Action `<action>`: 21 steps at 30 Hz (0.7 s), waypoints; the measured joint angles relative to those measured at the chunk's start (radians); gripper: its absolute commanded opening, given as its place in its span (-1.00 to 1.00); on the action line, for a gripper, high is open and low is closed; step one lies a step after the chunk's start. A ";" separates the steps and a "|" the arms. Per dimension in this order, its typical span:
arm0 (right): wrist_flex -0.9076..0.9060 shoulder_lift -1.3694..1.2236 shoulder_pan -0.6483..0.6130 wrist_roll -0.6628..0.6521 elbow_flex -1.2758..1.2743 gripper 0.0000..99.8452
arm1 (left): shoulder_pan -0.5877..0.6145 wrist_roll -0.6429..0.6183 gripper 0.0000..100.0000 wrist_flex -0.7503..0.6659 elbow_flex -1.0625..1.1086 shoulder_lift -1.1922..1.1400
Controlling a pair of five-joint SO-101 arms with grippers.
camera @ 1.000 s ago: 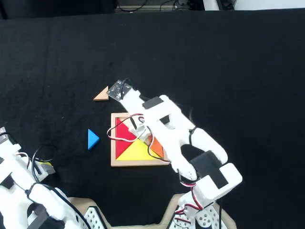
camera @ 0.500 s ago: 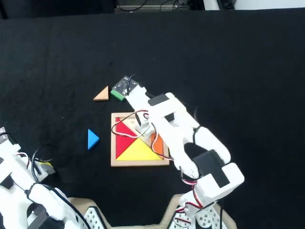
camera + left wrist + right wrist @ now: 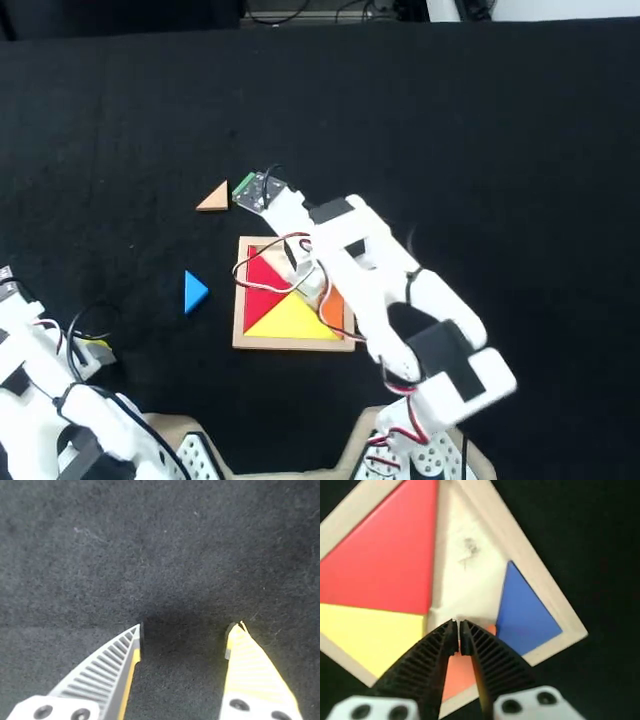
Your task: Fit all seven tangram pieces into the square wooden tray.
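Tray [image 3: 237, 300] lies on the black cloth [image 3: 450, 150], partly hidden under the right arm [image 3: 370, 270]. Right gripper [image 3: 458, 626] hangs clenched and empty above bare tray floor, between red piece [image 3: 385, 555] and blue piece [image 3: 522, 615]. Left gripper [image 3: 185, 635] is released, apart from the tray, over bare cloth.

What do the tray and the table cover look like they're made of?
Tray: pale wood that looks unvarnished, with a matte rim and a scuff mark on its bare floor. Table cover: probably black felt-like cloth, with a fuzzy nap and lint specks.
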State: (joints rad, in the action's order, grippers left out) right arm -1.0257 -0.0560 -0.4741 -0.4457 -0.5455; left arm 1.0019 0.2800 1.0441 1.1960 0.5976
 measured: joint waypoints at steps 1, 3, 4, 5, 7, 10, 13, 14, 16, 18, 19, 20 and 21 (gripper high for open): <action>0.000 0.028 0.000 0.000 -0.018 -0.98 | 0.000 0.000 -0.45 0.000 0.000 0.000; 0.003 0.083 0.000 -0.002 -0.064 -0.98 | 0.000 0.000 -0.45 0.000 0.000 0.000; 0.011 0.109 0.000 -0.002 -0.084 -0.98 | 0.000 0.000 -0.45 0.000 0.000 0.000; 0.018 0.132 0.000 -0.002 -0.103 -0.98 | 0.000 0.000 -0.45 0.000 0.000 0.000; 0.032 0.153 0.000 -0.017 -0.129 -0.98 | 0.000 0.000 -0.45 0.000 0.000 0.000; 0.040 0.160 0.000 -0.032 -0.129 -0.98 | 0.000 0.000 -0.45 0.000 0.000 0.000; 0.044 0.160 -0.009 -0.034 -0.129 -0.98 | 0.000 0.000 -0.45 0.000 0.000 0.000; 0.049 0.160 -0.021 -0.034 -0.129 -0.98 | 0.000 0.000 -0.45 0.000 0.000 0.000; 0.058 0.160 -0.034 -0.037 -0.129 -0.98 | 0.000 0.000 -0.45 0.000 0.000 0.000; 0.061 0.160 -0.032 -0.035 -0.129 -0.98 | 0.000 0.000 -0.45 0.000 0.000 0.000; 0.061 0.158 -0.032 -0.035 -0.129 -0.98 | 0.000 0.000 -0.45 0.000 0.000 0.000; 0.063 0.149 -0.034 -0.035 -0.129 -0.98 | 0.000 0.000 -0.45 0.000 0.000 0.000; 0.063 0.133 -0.034 -0.037 -0.129 -0.98 | 0.000 0.000 -0.45 0.000 0.000 0.000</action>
State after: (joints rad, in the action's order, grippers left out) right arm -0.9628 0.0775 -0.5079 -0.4826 -0.6743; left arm 1.0019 0.2800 1.0441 1.1960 0.5976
